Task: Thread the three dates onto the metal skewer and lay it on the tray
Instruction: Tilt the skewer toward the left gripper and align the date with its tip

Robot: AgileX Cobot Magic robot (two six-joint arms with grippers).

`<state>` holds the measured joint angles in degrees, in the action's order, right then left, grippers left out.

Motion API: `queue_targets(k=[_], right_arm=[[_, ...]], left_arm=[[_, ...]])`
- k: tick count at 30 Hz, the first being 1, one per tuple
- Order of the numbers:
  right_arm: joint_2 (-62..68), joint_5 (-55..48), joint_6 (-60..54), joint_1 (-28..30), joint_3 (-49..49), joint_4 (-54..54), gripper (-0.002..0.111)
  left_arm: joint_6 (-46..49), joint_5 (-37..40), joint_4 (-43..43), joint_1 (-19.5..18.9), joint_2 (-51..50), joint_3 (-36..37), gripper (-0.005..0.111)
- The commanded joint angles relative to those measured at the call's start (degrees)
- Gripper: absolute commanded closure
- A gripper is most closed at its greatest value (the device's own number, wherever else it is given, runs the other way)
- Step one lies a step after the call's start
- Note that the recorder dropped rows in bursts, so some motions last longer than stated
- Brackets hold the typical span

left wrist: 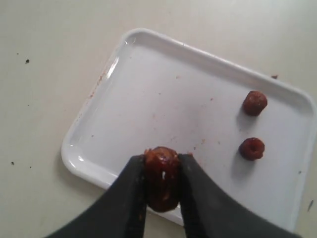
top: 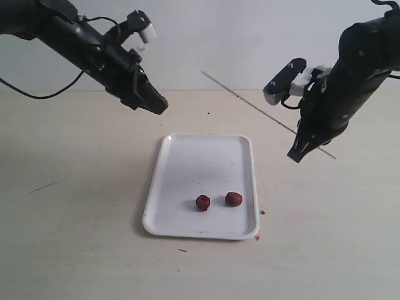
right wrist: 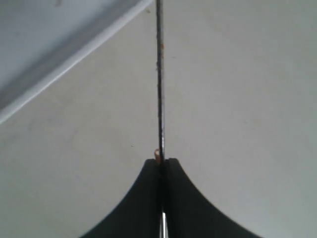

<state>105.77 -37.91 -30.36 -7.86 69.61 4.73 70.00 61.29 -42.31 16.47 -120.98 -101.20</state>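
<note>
date [left wrist: 161, 182] half hidden in grip of left claw [left wrist: 162, 160]; skewer [right wrist: 159, 74] tight in right claw [right wrist: 162, 163]

The scene is best read as a robotics laboratory or test bench. Two black jointed robot arms, the left arm [top: 69, 37] and the right arm [top: 362, 62], are seen reaching in over a bare, pale tabletop [top: 75, 250], and a camera unit [top: 284, 80] is mounted at the right wrist. A loose black cable [top: 37, 97] is seen trailing below the left arm. A plain, unmarked white wall [top: 250, 37] is set directly behind the table. The work surface is laid out sparsely, like a staged trial: a white tray [top: 206, 156], small dates [top: 234, 199] and a thin metal skewer [top: 250, 103]. Reddish crumbs [top: 262, 212] are scattered beside the tray.
</note>
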Motion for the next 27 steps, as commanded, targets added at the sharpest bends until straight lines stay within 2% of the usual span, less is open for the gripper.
queue_targets(k=[1, 3, 7, 12, 18, 22, 27], right_arm=[[1.6, -1.6, -20.0, 0.3, -0.3, -14.4, 0.108], [2.5, -3.2, -30.6, 0.3, -0.3, -20.8, 0.108], [3.1, -3.1, -33.0, 0.8, -0.3, -22.2, 0.108], [2.8, -3.7, -34.8, 3.2, -0.3, -25.7, 0.108], [2.1, -8.3, -46.7, 4.1, -0.3, -35.4, 0.108], [2.1, -10.3, -51.7, 4.1, -0.3, -39.1, 0.108], [2.1, -8.8, -52.1, 4.1, -0.3, -39.4, 0.108]], left_arm=[[0.4, 4.6, -7.4, -3.2, 0.9, -0.4, 0.085], [0.4, 6.5, -11.2, -4.8, 0.9, -0.4, 0.085], [-0.4, 7.4, -15.4, -6.8, 0.9, -0.4, 0.085], [-3.7, 7.1, -16.1, -9.3, 0.9, -0.4, 0.085], [-6.4, 7.2, -19.9, -13.2, 0.9, -0.4, 0.085], [-6.7, 8.6, -21.8, -13.7, 0.9, -0.4, 0.085], [-7.3, 8.7, -21.8, -13.5, 0.7, -0.4, 0.085]])
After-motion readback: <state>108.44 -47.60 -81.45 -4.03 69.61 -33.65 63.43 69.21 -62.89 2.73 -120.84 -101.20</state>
